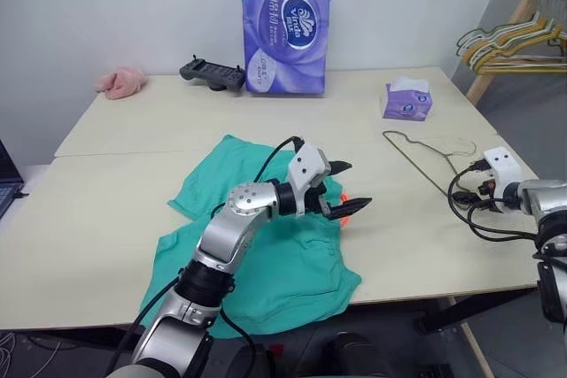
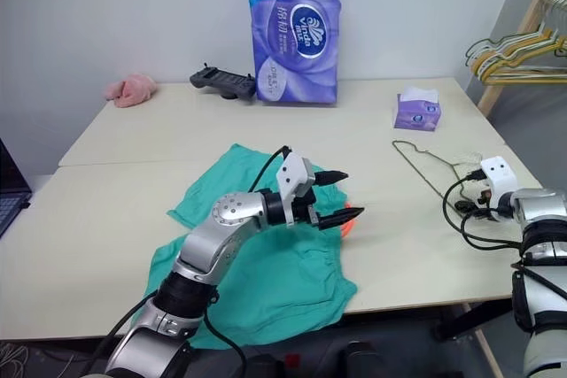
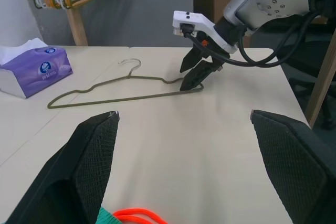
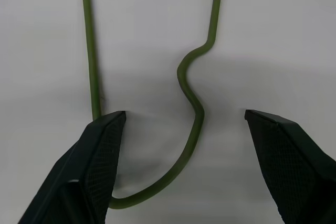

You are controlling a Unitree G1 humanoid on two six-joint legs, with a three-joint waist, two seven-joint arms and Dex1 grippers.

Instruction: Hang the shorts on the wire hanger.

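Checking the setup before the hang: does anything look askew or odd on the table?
Mostly tidy. The shorts lie crumpled, not flat, with one edge drooping over the table's near edge. The wire hanger lies flat near the right edge, its end between the open fingers of the right gripper. Nothing is spilled or broken.

Bright, even indoor light falls from overhead, soft shadows pool under the wire hanger on the pale table, and all views stay sharp, without glare

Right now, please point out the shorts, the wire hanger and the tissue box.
shorts [image 1: 292, 267]: left eye view, front cloth.
wire hanger [image 3: 126, 98]: left wrist view, long bottom wire.
tissue box [image 1: 407, 104]: left eye view, front side.
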